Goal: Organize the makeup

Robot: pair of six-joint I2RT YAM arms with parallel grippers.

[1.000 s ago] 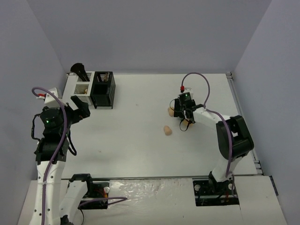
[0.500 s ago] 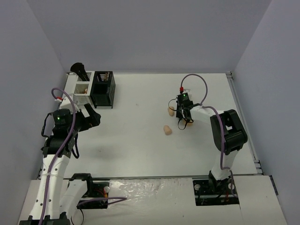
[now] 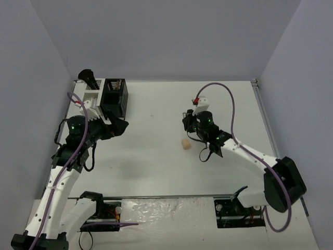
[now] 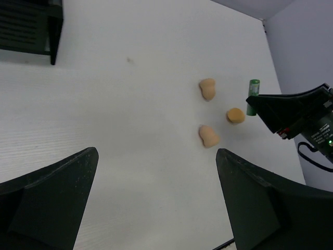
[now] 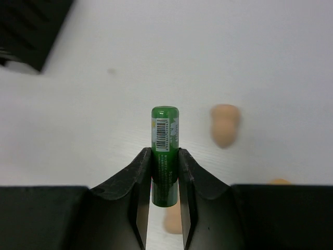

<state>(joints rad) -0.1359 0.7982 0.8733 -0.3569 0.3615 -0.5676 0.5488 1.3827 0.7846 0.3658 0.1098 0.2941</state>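
Green tube (image 5: 165, 127) clamped between right gripper (image 5: 165, 159) fingers, near three peach sponges (image 4: 208, 136) on white table (image 4: 130, 109). Left gripper (image 4: 156, 156) spread wide, holding nothing. Black slatted bin (image 3: 113, 99) and white bin (image 3: 92, 96) far-left; contents unreadable.

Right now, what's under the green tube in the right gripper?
Part of a peach sponge shows on the table below the green tube, between the fingers of the right gripper. Those fingers cover the rest of it.

White table (image 3: 156, 172): 3 peach sponges (image 4: 208, 136) mid; blk bin (image 3: 114, 99), wht bin (image 3: 92, 97) far-left.
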